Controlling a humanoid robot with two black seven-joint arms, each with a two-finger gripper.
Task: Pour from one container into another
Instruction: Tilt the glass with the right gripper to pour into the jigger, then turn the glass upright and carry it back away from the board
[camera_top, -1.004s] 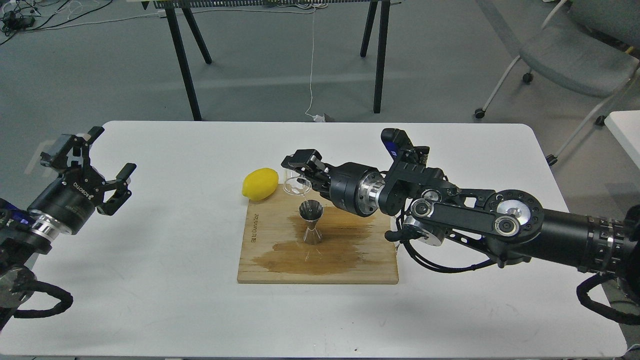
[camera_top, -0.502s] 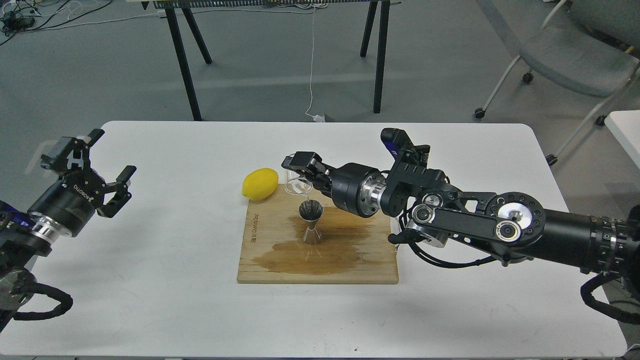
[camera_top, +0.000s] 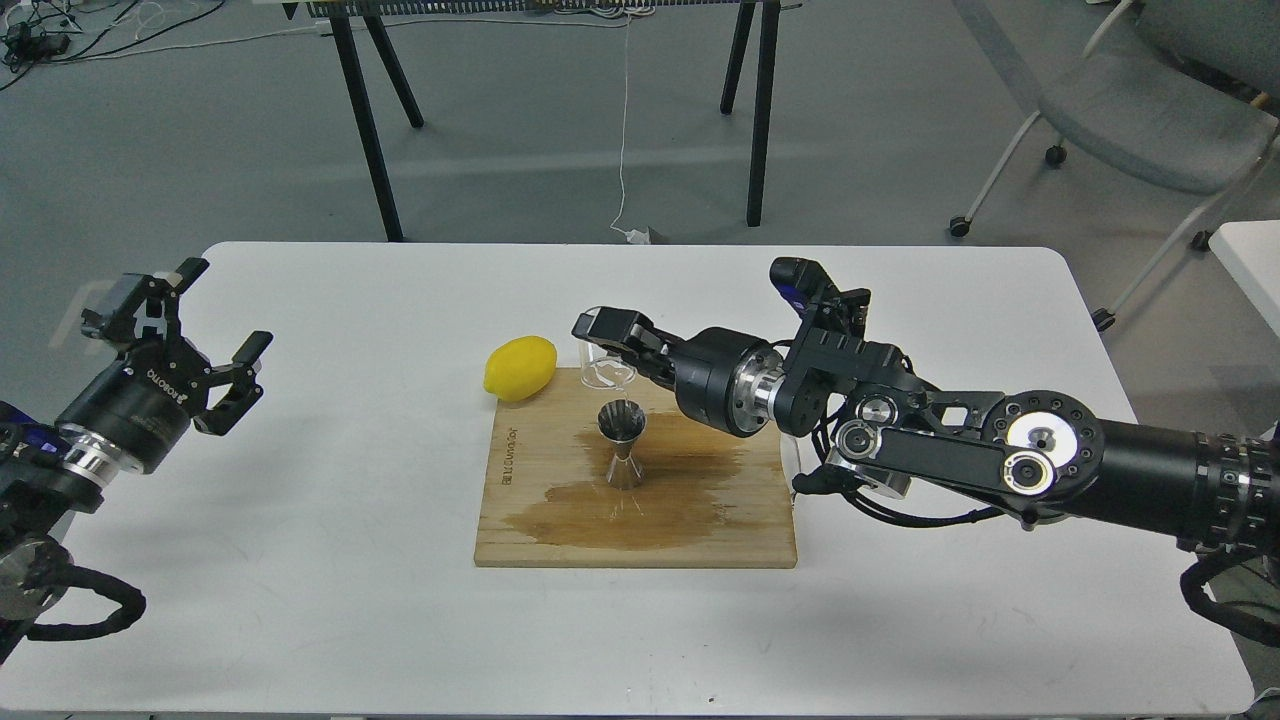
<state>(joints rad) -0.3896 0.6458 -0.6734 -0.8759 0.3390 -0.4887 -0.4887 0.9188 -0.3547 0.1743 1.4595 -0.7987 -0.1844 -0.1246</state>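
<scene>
Right gripper (camera_top: 606, 340) was clamped on the tumbler (camera_top: 601, 362), tipped just above and behind the jigger (camera_top: 622, 445), which stood below it on the wet board (camera_top: 520, 500). Left gripper (camera_top: 190, 335) hung with fingers apart, well off to the side. Risks, as I judged them: narrow jigger mouth meant overshoot and more spill; a low tumbler could knock it over.

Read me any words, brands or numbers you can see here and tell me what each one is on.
"ROBOTIQ" – white lettering on the black body of the left gripper, seen tilted.
Burned-in lettering along the left edge of the wooden board – too small and sideways to read.
Nothing readable shows on the right gripper, glass, jigger or lemon.
</scene>
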